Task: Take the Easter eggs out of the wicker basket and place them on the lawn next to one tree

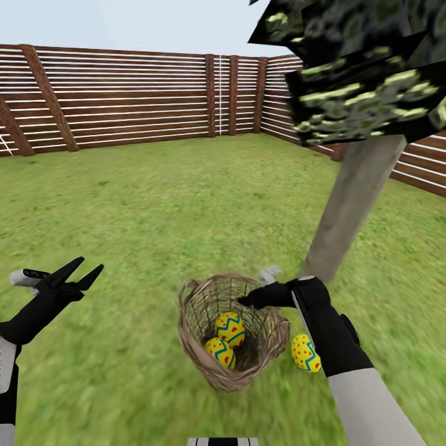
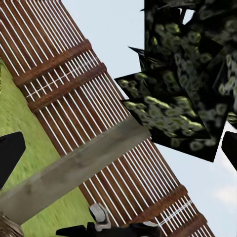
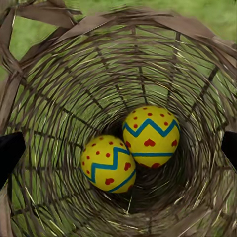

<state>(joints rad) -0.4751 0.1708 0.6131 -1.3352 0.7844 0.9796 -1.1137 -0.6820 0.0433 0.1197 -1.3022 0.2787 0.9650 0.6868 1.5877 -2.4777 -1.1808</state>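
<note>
The right end effector (image 1: 248,301), jaws wide and empty, hangs over the wicker basket (image 1: 204,347) holding two Easter eggs (image 3: 150,137), while one egg (image 1: 305,352) lies on the lawn (image 1: 155,204) near the tree (image 1: 353,204).

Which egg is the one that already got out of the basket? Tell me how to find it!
Find the leaning grey-brown tree trunk on the green lawn. At its foot stands a brown woven wicker basket, under the robot's right gripper. The freed yellow egg with red dots and a blue zigzag lies alone on the grass just outside the basket, on the tree's side, while its two twins sit inside.
</note>
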